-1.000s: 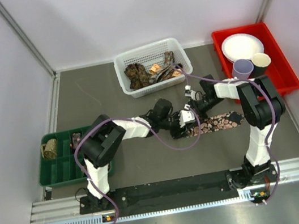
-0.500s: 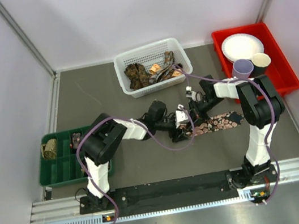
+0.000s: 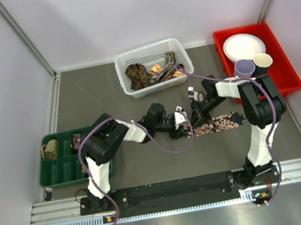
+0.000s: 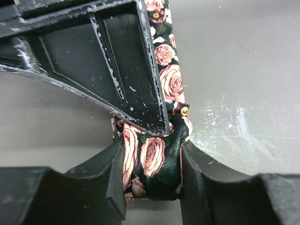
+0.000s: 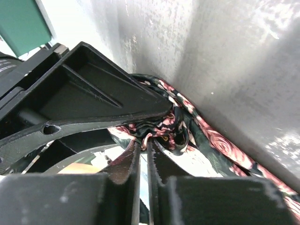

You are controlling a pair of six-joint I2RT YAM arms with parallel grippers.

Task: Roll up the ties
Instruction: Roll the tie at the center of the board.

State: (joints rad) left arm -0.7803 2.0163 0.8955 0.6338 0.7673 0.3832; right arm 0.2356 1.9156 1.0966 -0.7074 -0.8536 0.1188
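A dark tie with pink roses [image 3: 220,124] lies flat on the grey table, its left end bunched into a small roll. My left gripper [image 3: 182,126] is shut on that roll [image 4: 153,165], one jaw pressing each side. My right gripper [image 3: 196,114] meets it from the right and is shut on a fold of the same tie [image 5: 165,127]. In the left wrist view the right gripper's finger [image 4: 112,61] lies over the tie. More ties [image 3: 143,74] lie in a white mesh basket [image 3: 177,48]. Two coiled ties [image 3: 50,149] sit in a green tray [image 3: 62,169].
A red bin [image 3: 285,70] at the back right holds a white plate [image 3: 243,46] and two cups [image 3: 244,68]. The basket stands just behind both grippers. The green tray is at the table's left edge.
Both grippers have stayed almost in place with the tie's bunched end between them. The left arm has drawn back toward its base.
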